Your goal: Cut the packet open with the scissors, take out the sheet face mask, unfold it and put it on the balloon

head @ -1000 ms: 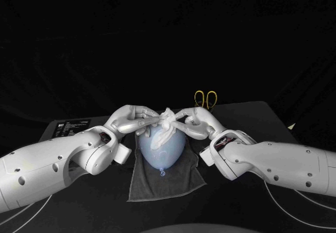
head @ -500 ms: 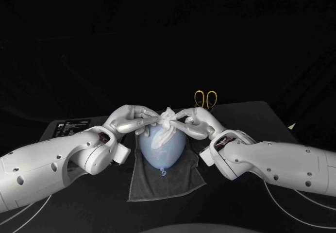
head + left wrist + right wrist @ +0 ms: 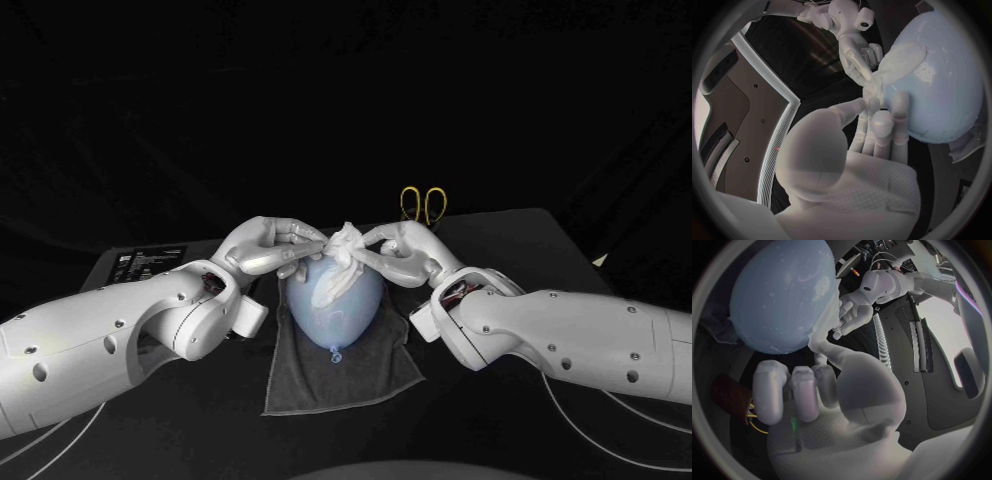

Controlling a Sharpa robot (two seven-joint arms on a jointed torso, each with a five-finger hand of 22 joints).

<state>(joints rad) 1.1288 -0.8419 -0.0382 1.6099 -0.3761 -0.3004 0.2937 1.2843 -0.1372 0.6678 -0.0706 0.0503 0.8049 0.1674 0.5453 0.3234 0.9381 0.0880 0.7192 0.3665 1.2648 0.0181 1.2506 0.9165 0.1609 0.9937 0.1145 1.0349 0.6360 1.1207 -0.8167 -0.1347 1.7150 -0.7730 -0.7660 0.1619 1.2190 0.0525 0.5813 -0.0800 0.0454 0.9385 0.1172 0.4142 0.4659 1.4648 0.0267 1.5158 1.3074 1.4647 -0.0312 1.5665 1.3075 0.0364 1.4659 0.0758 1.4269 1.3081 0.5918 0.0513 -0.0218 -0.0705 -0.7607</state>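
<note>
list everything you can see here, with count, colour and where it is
balloon: 1, pale blue, lying on the towel between the two hands
face mask: 1, white, bunched at the balloon's far end, part of it draped on the balloon
towel: 1, dark grey, spread on the table under the balloon
scissors: 1, yellow handles, at the table's far edge beyond the right hand
flat panel: 1, dark with a white label, on the left of the table
table: 1, black
left hand: 1, silver, pinches the face mask
right hand: 1, silver, pinches the face mask
</note>
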